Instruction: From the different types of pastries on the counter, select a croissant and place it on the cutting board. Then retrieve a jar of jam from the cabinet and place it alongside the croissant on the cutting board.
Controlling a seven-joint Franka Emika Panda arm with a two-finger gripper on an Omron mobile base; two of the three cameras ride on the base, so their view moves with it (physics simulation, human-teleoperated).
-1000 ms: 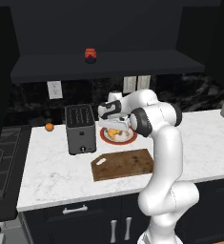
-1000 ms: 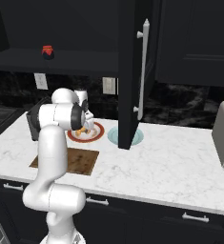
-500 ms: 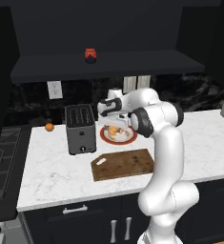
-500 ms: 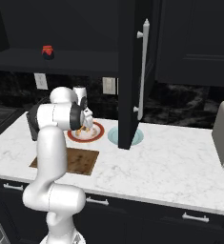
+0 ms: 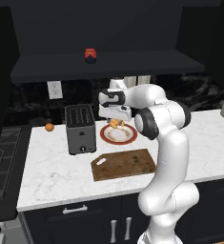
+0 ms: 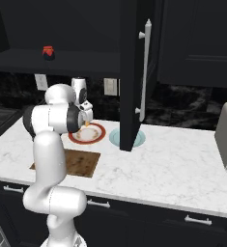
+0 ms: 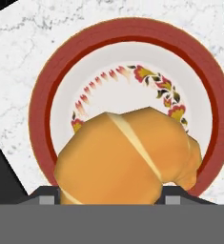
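I cannot read any brand or writing anywhere; the round red-rimmed plate (image 7: 42, 102) carries only a ring of small red and yellow flower marks. In the hand view the croissant (image 7: 127, 159) sits between the finger tips (image 7: 46, 199), which both show plainly, one on each side of it, so I take it that the fingers are held wide apart around the pastry. From the left base view the gripper (image 5: 115, 123) hangs just above the plate with the croissant in it. The cutting board (image 5: 124, 164) lies bare on the counter (image 5: 51, 169), near the toaster (image 5: 80, 128). The jar of jam (image 5: 90, 55) stands on the cabinet shelf (image 5: 46, 71). A pale blue rim is cut off at the edge of the hand view.
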